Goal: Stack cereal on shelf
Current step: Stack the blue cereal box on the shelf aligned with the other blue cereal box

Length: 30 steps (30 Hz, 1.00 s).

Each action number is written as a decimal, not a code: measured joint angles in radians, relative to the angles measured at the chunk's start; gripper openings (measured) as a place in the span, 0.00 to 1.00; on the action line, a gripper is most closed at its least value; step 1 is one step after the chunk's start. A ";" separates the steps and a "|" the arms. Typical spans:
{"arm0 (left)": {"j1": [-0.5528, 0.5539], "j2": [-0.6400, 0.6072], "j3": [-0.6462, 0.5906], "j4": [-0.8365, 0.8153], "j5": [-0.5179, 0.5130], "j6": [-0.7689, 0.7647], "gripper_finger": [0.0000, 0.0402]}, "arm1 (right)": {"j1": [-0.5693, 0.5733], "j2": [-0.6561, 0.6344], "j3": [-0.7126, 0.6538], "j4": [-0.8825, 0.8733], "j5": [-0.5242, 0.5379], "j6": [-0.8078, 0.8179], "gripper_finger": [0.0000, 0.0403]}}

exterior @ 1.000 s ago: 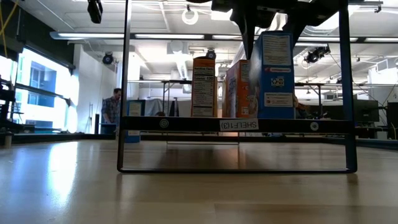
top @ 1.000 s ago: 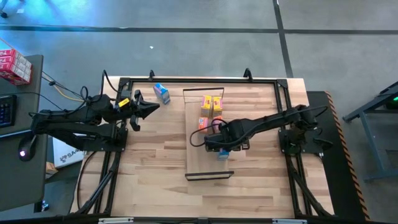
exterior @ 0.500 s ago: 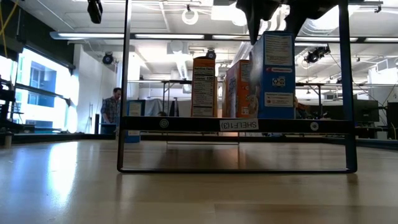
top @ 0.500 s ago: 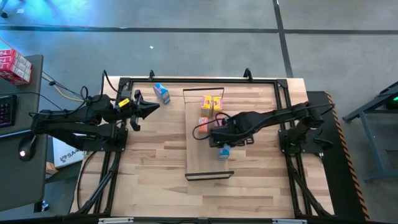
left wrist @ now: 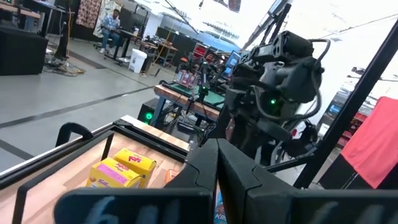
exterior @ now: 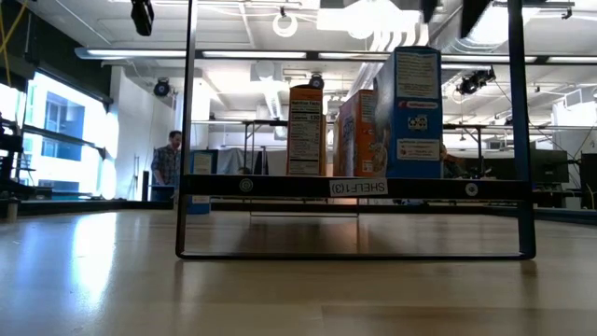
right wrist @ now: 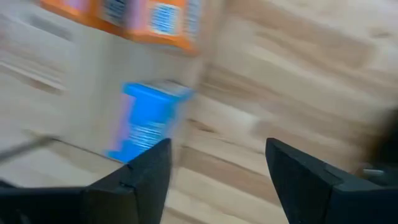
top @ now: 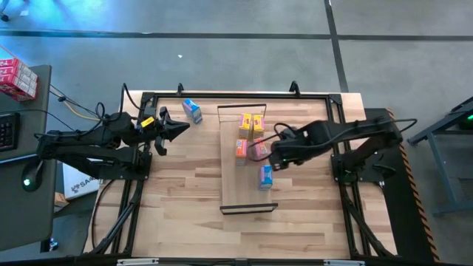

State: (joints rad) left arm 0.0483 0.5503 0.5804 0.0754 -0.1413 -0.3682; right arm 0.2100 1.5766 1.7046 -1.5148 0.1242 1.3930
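Pulling back from the long light-wood shelf point(top: 248, 159), the right tool point(top: 275, 157) is hovering with fingers apart, holding nothing. 5 small cardboard cereal boxes are standing on the shelf, including a blue box point(top: 265, 176); another blue box point(top: 192, 110) is standing on the bench point(top: 185, 199) near the left tool point(top: 179, 128), whose fingers are pressed together.

- Right gripper point(right wrist: 217, 180): two dark fingers point(right wrist: 134, 183) at the frame's bottom edge, parted, nothing between them.
- Blue cereal box point(right wrist: 146, 121), left of centre, standing on the pale shelf panel point(right wrist: 68, 93) (print blurred, unreadable).
- Orange boxes point(right wrist: 134, 15) along the upper left edge.
- Plank tabletop point(right wrist: 292, 81) fills the right half.
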 joint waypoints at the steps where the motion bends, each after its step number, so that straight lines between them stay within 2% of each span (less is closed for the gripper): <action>1: 0.000 0.000 0.000 0.000 0.000 -0.006 0.00 | 0.000 -0.004 0.000 -0.042 0.000 -0.022 0.59; 3: 0.000 0.000 0.000 0.002 -0.003 -0.023 0.00 | 0.002 -0.030 -0.023 -0.052 -0.002 -0.077 0.59; 5: 0.000 0.000 0.000 0.002 -0.007 -0.036 0.00 | 0.006 -0.087 -0.107 -0.012 -0.034 -0.121 0.59; 9: 0.000 0.000 0.000 0.004 -0.008 -0.049 0.00 | 0.046 -0.243 -0.381 0.005 -0.093 -0.082 0.59; 11: 0.000 0.000 0.000 0.004 -0.008 -0.049 0.00 | 0.077 -0.356 -0.528 0.154 -0.107 -0.029 0.59; 13: 0.000 0.000 0.000 0.004 -0.009 -0.037 0.00 | 0.107 -0.470 -0.664 0.354 -0.077 -0.002 0.59; 15: 0.000 0.000 0.000 0.004 -0.010 -0.006 0.00 | 0.128 -0.576 -0.780 0.557 0.014 -0.019 0.59; 18: 0.000 0.000 0.000 0.005 -0.011 0.032 0.00 | 0.137 -0.703 -0.907 0.775 0.218 -0.135 0.59; 21: 0.000 0.000 0.000 0.004 -0.023 0.039 0.00 | 0.129 -0.789 -0.994 0.955 0.440 -0.361 0.59; 24: 0.000 0.001 0.000 0.004 -0.057 0.033 0.00 | 0.116 -0.834 -1.054 1.111 0.618 -0.666 0.59; 27: 0.000 0.001 0.000 0.004 -0.090 0.060 0.00 | 0.103 -0.846 -1.068 1.202 0.671 -0.904 0.59; 30: 0.000 0.001 0.000 0.004 -0.121 0.088 0.01 | 0.091 -0.846 -1.068 1.250 0.657 -0.964 0.58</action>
State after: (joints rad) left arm 0.0479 0.5514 0.5800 0.0792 -0.2619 -0.2800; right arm 0.3008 0.7311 0.6365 -0.2645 0.7812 0.4290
